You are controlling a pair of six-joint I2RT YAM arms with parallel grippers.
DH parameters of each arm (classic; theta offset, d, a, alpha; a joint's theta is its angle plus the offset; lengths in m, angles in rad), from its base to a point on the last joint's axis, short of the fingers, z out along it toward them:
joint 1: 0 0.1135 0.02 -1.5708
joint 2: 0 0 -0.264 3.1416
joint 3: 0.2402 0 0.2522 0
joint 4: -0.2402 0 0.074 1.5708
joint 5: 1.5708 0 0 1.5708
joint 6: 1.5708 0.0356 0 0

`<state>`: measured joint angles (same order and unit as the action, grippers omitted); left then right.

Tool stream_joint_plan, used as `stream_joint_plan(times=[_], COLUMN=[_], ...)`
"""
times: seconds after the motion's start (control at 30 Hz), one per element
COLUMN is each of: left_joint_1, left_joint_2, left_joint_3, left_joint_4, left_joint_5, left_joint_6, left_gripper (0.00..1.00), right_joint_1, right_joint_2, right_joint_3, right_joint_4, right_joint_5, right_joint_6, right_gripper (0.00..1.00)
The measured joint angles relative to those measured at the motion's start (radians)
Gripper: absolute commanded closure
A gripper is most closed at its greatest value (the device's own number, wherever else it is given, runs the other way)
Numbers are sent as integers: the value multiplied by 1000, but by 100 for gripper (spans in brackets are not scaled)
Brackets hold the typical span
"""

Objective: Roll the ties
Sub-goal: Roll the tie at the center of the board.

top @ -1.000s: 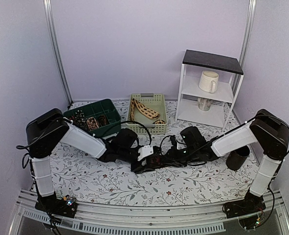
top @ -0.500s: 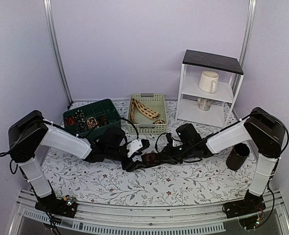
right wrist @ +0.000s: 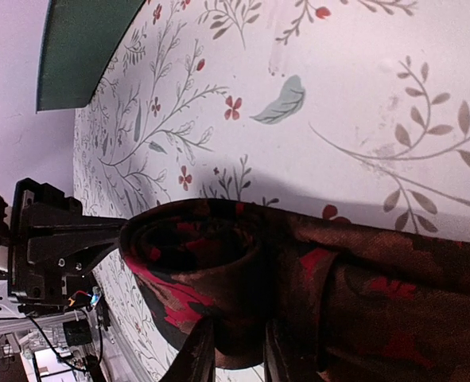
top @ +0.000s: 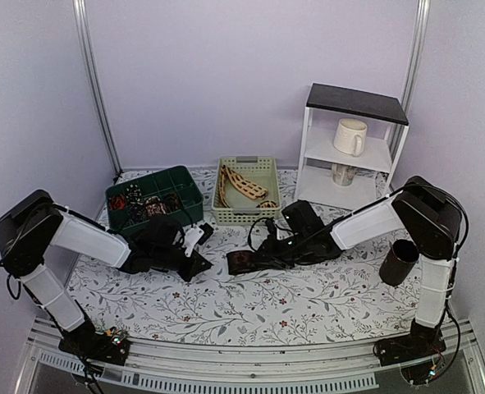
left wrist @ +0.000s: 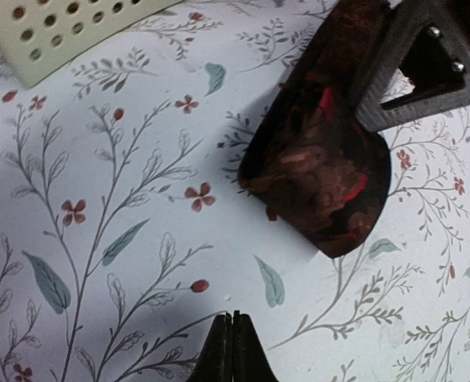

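Top external: one dark tie (top: pixel 244 262), one beige tie (top: pixel 240 184), two mugs (top: pixel 350 136) (top: pixel 343 173).

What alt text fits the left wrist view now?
The left gripper, shut and empty, points at the floral tablecloth. Ahead lies the dark brown tie with red flecks, pinched by the right gripper; a cream basket corner shows top left.

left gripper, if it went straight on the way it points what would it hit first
Probably the left edge of the dark tie ahead of the shut left gripper, though it could skim the tablecloth first; depth is unclear.
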<state>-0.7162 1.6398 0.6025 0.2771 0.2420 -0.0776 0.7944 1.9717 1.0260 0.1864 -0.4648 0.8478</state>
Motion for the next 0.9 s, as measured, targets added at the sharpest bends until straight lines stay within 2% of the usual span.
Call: stream_joint_plan(times=[0.2, 0.4, 0.67, 0.9], left_joint_1=[16, 16, 16, 16], left_joint_2=[21, 129, 192, 232], left_joint_3=[-14, 37, 74, 93], left_joint_4=[31, 97, 162, 204], left_joint_5=[3, 34, 71, 138], left_joint_6=[-80, -119, -148, -182], left_gripper=[100, 100, 100, 100], right_joint_1=[10, 10, 9, 3], right_joint_2=[6, 6, 6, 10], right_joint_3=[26, 35, 74, 88], right_joint_4=[-15, -48, -82, -93], right_joint_5=[6, 19, 26, 26], right_joint_6=[0, -14, -39, -55], right_gripper=[72, 70, 76, 78])
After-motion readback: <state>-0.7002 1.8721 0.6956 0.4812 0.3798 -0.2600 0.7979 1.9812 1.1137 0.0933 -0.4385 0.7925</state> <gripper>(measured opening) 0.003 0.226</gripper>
